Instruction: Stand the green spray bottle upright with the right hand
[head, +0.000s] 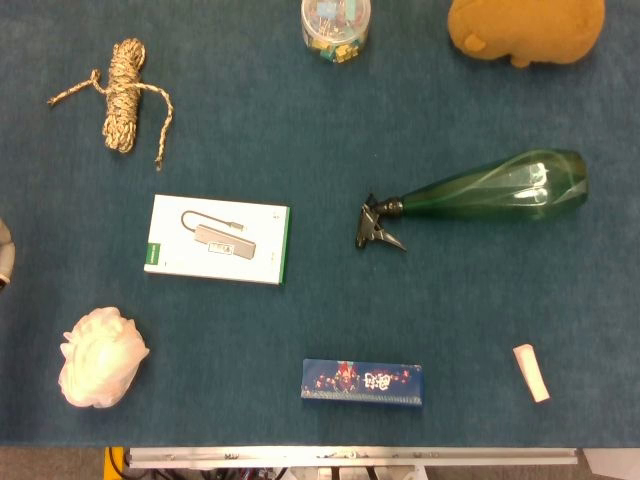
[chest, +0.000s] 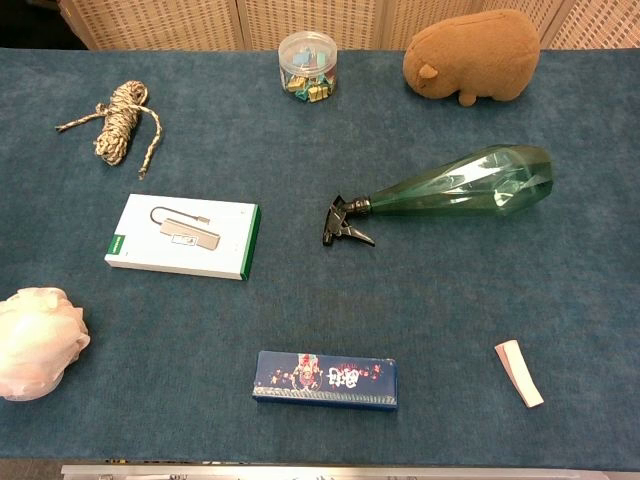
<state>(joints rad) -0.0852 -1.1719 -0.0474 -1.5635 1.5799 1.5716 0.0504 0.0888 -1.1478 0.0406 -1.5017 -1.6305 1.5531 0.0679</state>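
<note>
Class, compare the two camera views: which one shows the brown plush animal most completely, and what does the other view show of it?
The chest view: the brown plush animal lies whole at the table's far edge, its ear and rounded body clear. The head view shows only its lower part, because the top of the picture cuts it off.

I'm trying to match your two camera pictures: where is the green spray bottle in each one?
Head view: the green spray bottle lies on its side, right of centre, nozzle pointing left.
Chest view: the same bottle lies right of centre, nozzle left.
Shared landmark: the brown plush toy sits just beyond its wide end.
</note>
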